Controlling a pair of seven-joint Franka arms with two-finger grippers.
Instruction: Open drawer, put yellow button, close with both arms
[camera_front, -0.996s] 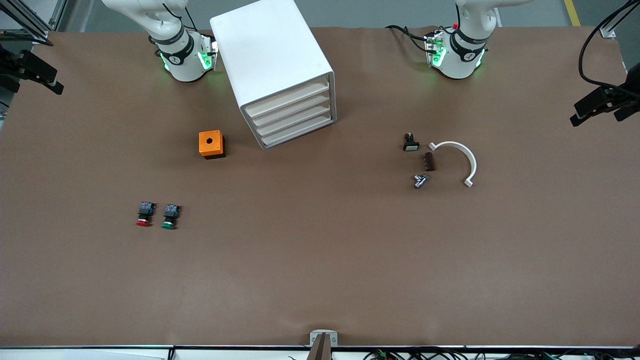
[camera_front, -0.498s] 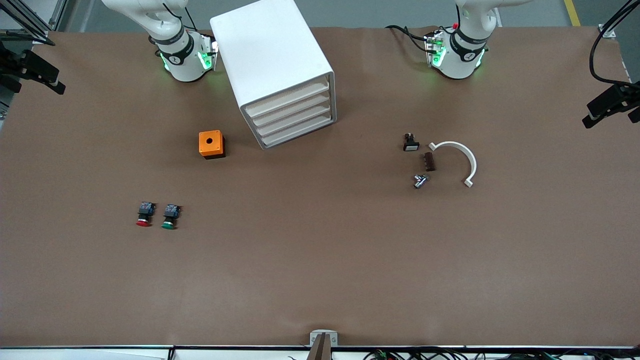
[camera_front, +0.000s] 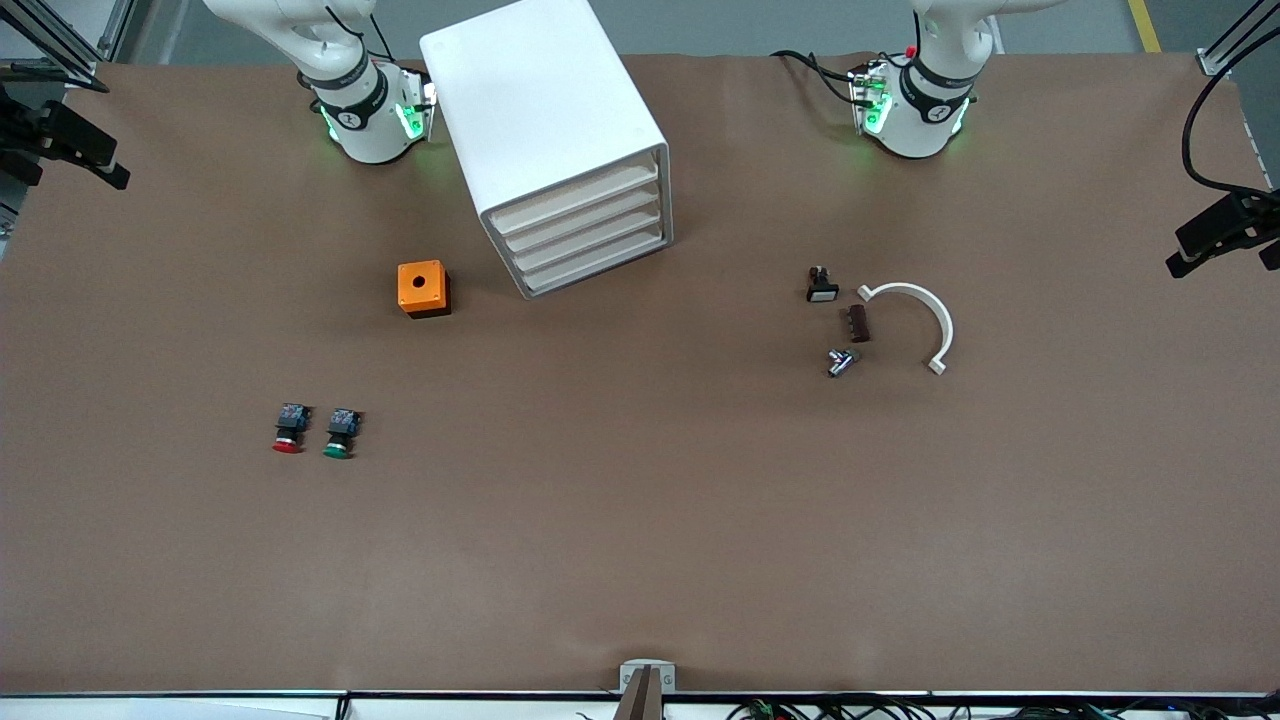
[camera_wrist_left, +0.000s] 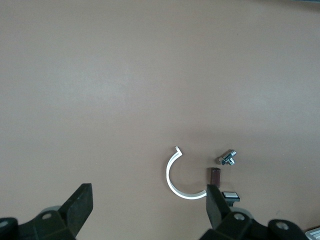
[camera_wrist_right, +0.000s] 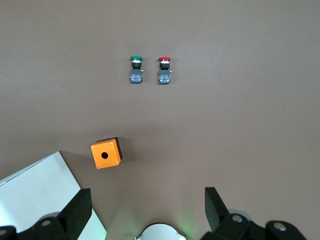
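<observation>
The cabinet (camera_front: 545, 120) stands near the tabletop (camera_front: 640, 520) edge along which the arm bases stand, closer to the right arm's base, its front turned at an angle toward the front camera. The drawer (camera_front: 575, 200), the top one of four, sits shut, flush with the three below it. Where the yellow button lies cannot be told.

An orange box (camera_front: 423, 288) with a round hole in its top stands just beside the cabinet's lower front corner, on the side toward the right arm's end. Nearer the front camera and toward that same end, a red button (camera_front: 288, 428) and a green button (camera_front: 340, 433) lie side by side, apart from each other, caps pointing at the front edge.

Toward the left arm's end lies a cluster: a white half ring (camera_front: 925, 310), a brown block (camera_front: 858, 323) just beside it, a small black switch (camera_front: 821, 286) and a metal part (camera_front: 840, 361), none of them touching.

The left end effector (camera_wrist_left: 148, 189) hangs high over the left arm's end of the tabletop, fingers (camera_wrist_left: 80, 205) spread wide and holding nothing. The right end effector (camera_wrist_right: 148, 192) hangs high at the right arm's end edge, fingers (camera_wrist_right: 77, 207) likewise spread and holding nothing.
</observation>
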